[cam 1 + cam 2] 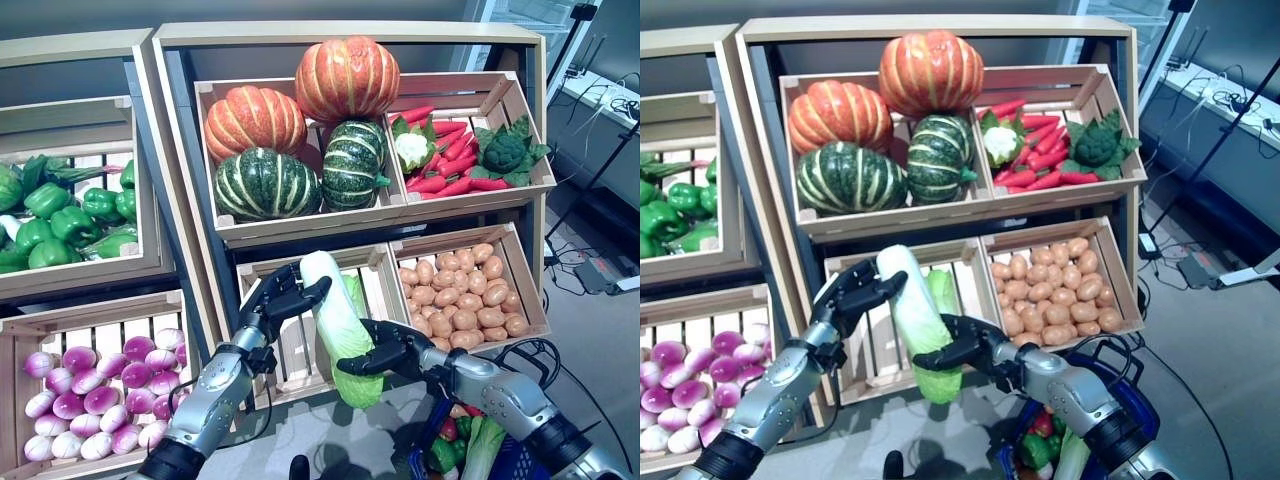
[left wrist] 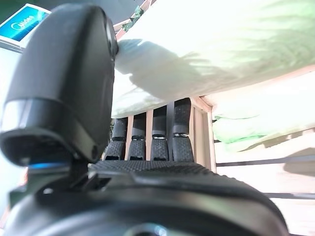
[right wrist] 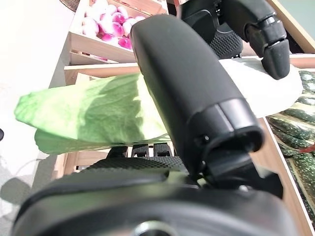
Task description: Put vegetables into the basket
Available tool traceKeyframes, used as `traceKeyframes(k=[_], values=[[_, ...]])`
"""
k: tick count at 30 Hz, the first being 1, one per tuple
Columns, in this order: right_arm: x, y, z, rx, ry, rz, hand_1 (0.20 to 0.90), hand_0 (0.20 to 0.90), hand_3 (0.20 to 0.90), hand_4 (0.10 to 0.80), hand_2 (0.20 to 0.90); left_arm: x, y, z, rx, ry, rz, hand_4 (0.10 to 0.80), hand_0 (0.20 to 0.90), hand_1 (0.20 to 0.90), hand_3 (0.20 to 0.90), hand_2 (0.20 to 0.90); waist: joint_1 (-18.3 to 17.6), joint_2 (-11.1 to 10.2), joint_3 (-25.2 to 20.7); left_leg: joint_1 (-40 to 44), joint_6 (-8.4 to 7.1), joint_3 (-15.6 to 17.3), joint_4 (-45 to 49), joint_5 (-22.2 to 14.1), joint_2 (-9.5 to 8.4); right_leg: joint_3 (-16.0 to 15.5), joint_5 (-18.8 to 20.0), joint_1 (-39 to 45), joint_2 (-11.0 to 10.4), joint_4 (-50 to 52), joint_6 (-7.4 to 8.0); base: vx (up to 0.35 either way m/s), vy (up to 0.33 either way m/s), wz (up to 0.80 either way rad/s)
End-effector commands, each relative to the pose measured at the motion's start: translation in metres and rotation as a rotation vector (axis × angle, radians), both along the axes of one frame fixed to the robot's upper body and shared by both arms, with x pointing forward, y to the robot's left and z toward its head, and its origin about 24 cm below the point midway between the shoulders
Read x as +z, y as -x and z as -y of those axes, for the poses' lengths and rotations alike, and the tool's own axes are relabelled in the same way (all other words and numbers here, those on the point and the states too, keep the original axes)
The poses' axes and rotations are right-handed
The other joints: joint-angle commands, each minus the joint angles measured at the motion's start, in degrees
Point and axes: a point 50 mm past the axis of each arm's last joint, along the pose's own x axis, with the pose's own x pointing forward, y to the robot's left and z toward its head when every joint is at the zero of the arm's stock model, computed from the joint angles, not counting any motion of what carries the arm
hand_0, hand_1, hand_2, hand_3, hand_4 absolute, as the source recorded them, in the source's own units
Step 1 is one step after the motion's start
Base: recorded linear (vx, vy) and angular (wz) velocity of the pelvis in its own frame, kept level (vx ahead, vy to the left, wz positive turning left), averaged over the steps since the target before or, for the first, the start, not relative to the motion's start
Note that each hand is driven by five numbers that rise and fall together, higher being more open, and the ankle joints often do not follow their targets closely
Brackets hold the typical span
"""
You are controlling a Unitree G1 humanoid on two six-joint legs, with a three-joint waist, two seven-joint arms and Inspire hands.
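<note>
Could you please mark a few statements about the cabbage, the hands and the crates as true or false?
1. Both hands grip the napa cabbage. True: the left hand holds its white end, the right hand its leafy end.
2. The cabbage lies in the basket. False: it is held in front of the crates.
3. The pumpkins fill an upper crate. True.
4. The potatoes sit above the chillies. False: below them.

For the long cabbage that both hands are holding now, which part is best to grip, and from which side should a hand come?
Probably the middle of the napa cabbage, where the right hand wraps it from the right. It is long, held almost upright, white end up, so a sideways grip across the firm stalk looks steadiest. The left hand holds the white top; the leafy green bottom looks soft.
</note>
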Motion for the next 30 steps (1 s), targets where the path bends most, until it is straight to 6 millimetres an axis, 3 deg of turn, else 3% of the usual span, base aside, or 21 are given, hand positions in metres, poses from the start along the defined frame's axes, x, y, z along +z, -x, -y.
traceKeyframes(k=[1,2,16,25,26,28,30], values=[[0.048,-0.010,-0.049,0.145,-0.209,0.144,0.328,0.328,0.328,0.419,0.328,0.067,-0.029,0.044,-0.172,0.134,0.312,0.400,0.300,0.300,0.300,0.300,1.0,-0.9,-3.3,6.2,-2.00,0.0,0.1,-9.6,1.24,2.0,8.8,-5.2,-3.7,-1.0,0.42,0.000,0.000,0.00],[0.047,-0.008,-0.050,0.164,-0.215,0.131,0.300,0.300,0.300,0.400,0.300,0.067,-0.029,0.045,-0.174,0.133,0.309,0.400,0.300,0.300,0.300,0.300,1.0,-0.9,-3.4,6.3,-1.97,-0.1,0.1,-9.7,1.19,2.0,8.8,-5.2,-3.7,-1.0,0.40,0.000,0.000,0.00],[0.047,-0.008,-0.048,0.146,-0.268,0.128,0.300,0.300,0.300,0.400,0.300,0.062,-0.027,0.042,-0.180,0.108,0.271,0.400,0.300,0.300,0.300,0.300,1.1,-0.9,-3.6,6.4,-1.85,0.0,0.1,-9.6,1.25,2.3,8.7,-5.1,-3.6,-1.0,0.28,0.000,0.000,0.00],[0.071,-0.017,-0.030,0.027,-0.438,0.261,0.300,0.300,0.300,0.400,0.300,0.053,-0.025,0.029,-0.163,0.093,0.235,0.400,0.300,0.300,0.300,0.300,1.1,-0.6,-3.4,6.4,-2.03,0.0,0.1,-9.6,1.46,2.6,8.6,-5.1,-3.4,-1.0,0.30,-0.001,-0.004,0.00],[0.079,-0.020,-0.022,-0.029,-0.481,0.300,0.300,0.300,0.300,0.400,0.300,0.052,-0.024,0.025,-0.151,0.088,0.234,0.502,0.453,0.453,0.453,0.453,1.0,-0.5,-3.4,6.4,-2.07,0.0,0.1,-9.7,1.51,2.6,8.7,-5.2,-3.3,-1.0,0.35,0.000,0.000,0.00],[0.082,-0.021,-0.015,-0.068,-0.500,0.330,0.300,0.300,0.300,0.400,0.300,0.051,-0.023,0.021,-0.141,0.090,0.230,0.800,0.900,0.900,0.900,0.900,0.9,-0.4,-3.3,6.4,-2.05,0.1,0.1,-9.8,1.55,2.7,8.6,-5.2,-3.3,-1.0,0.31,0.000,0.000,0.00],[0.090,-0.022,-0.005,-0.111,-0.513,0.401,0.300,0.300,0.300,0.400,0.300,0.051,-0.022,0.016,-0.133,0.091,0.235,0.800,0.900,0.900,0.900,0.900,0.7,-0.2,-3.2,6.4,-2.05,0.1,0.1,-9.8,1.62,3.0,8.5,-5.4,-3.1,-0.9,0.33,0.000,0.000,0.00]])
